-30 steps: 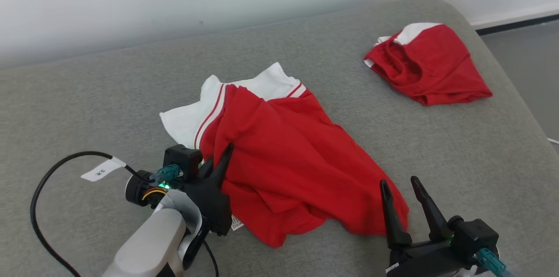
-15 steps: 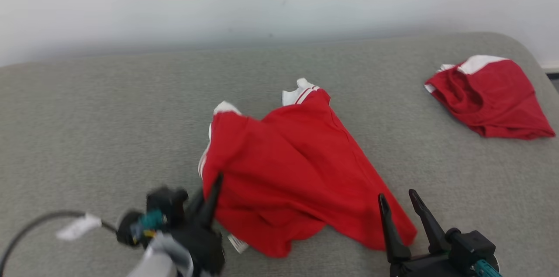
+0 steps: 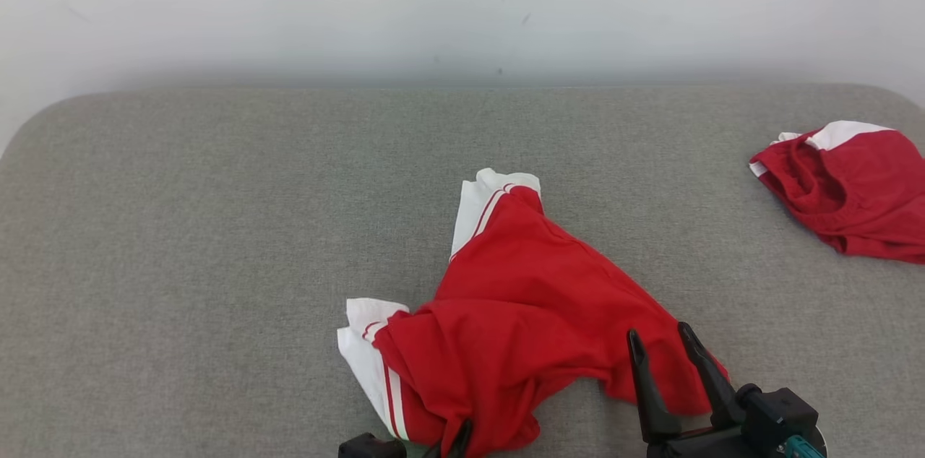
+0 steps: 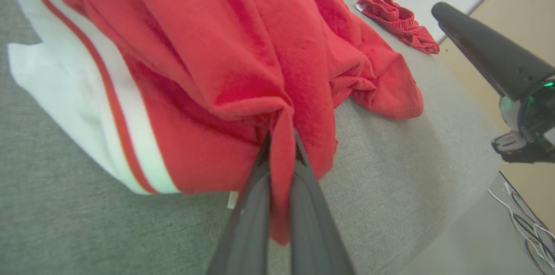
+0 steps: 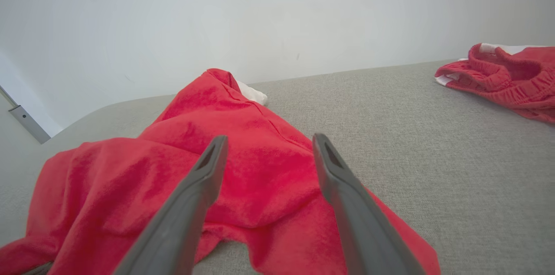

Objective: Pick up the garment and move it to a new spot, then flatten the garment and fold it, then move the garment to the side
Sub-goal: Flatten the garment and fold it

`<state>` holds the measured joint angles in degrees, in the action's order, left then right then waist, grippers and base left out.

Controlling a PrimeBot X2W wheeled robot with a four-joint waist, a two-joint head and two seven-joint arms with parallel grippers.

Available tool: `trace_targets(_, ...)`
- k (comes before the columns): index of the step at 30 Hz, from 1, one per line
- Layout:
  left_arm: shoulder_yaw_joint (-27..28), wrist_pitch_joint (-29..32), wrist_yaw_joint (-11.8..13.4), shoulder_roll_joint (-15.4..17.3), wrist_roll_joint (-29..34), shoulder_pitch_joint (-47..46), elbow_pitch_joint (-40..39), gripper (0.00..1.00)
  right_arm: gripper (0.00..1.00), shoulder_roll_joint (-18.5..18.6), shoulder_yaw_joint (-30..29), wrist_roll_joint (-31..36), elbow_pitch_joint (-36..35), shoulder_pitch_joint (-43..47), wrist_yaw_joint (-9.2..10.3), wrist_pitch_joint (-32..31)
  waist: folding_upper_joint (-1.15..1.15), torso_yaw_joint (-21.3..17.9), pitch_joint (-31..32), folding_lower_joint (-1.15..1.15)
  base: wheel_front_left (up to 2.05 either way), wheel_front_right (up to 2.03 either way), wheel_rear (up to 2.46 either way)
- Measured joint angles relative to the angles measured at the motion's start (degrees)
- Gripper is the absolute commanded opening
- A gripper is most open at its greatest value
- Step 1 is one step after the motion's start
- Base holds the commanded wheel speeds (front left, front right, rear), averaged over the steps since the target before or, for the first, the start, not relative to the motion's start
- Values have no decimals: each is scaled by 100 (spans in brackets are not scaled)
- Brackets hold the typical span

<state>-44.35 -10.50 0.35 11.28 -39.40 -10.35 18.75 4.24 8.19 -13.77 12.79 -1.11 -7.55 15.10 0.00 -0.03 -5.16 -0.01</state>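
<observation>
Though limp — rumpled, soft red garment (image 3: 527,292)

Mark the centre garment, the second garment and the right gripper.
centre garment (image 3: 535,292), head view, red middle panel.
second garment (image 3: 867,205), head view, red body.
right gripper (image 3: 658,330), head view, midway between fingertips.

The garment (image 3: 520,313) is bright red with white panels, and thin red stripes run along the white near the seams. The striped white part lies just left of the left gripper (image 4: 282,136), which is dark grey. The right gripper (image 3: 658,330) is black, with a teal connector (image 3: 798,447) at its base and a small green light (image 4: 548,84) on its body. Well beyond it and to its right, a second garment (image 3: 860,191) is the same red with a white patch. The tabletop (image 3: 217,227) is a flecked mid-grey weave; the wall (image 3: 433,3) is plain off-white
</observation>
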Motion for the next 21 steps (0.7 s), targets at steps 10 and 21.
trace_targets(10,464,-78,365,470,90,-180,-767,100,100,-2,-111,-15,12,20,0,0,0,-133,35,0,0,0,0)
trace_targets(21,1137,264,623,1168,-94,-545,-1018,100,100,-52,-68,-42,113,-12,0,1,0,-369,12,1,0,0,0)
